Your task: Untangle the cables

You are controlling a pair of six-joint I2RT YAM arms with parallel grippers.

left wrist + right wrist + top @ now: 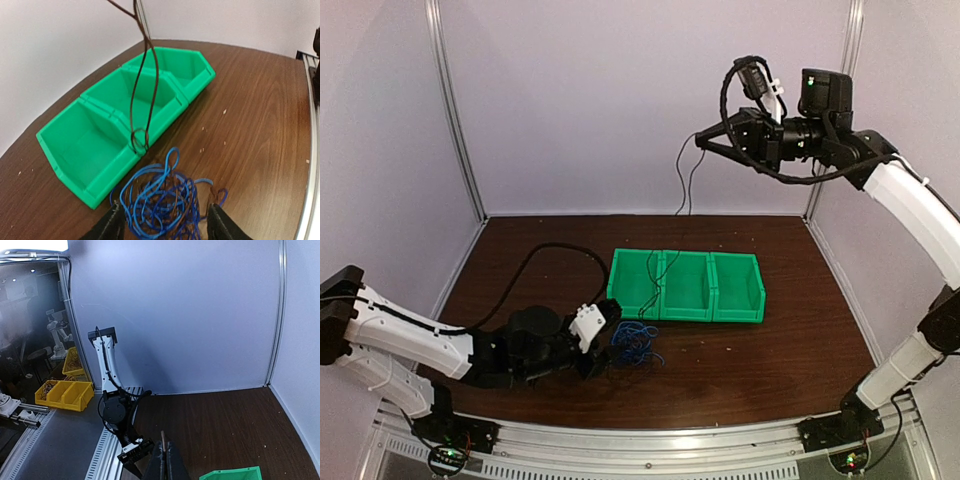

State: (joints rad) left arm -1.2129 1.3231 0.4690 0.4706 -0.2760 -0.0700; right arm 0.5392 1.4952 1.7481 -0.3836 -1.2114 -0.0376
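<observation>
Left jaws spread around the blue tangle on the surface; right jaws pinch 1 dark cable aloft; I judge both light and limp, best taken at a free loop.

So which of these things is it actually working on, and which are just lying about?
Job: blue cable tangle; dark cable, held up by the right hand; open left hand at the tangle.
Lying about: green bins; table.

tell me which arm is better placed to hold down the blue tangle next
Left. The left gripper sits open at the blue tangle on the table; the right gripper is raised high, shut on a dark cable.
</observation>
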